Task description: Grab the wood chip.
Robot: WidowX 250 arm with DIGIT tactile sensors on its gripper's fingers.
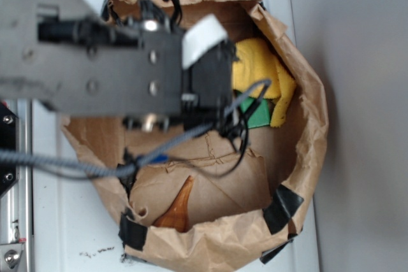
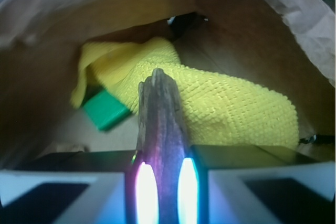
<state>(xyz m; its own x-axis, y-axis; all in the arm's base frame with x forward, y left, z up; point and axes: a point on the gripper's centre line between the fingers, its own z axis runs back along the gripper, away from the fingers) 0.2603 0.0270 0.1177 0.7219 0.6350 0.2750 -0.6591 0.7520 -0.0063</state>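
Jaws of the gripper are clamped on the wood chip, whose long axis runs straight out from between them, rough tip over the yellow cloth inside the paper bag, green block beside it.

Inside the paper bag: cloth against the right wall, block tucked under its near edge. Horn-shaped piece leans at the bag's front rim, well apart. Wood chip sits btwn gripper fingers, above cloth w/ block to its left.
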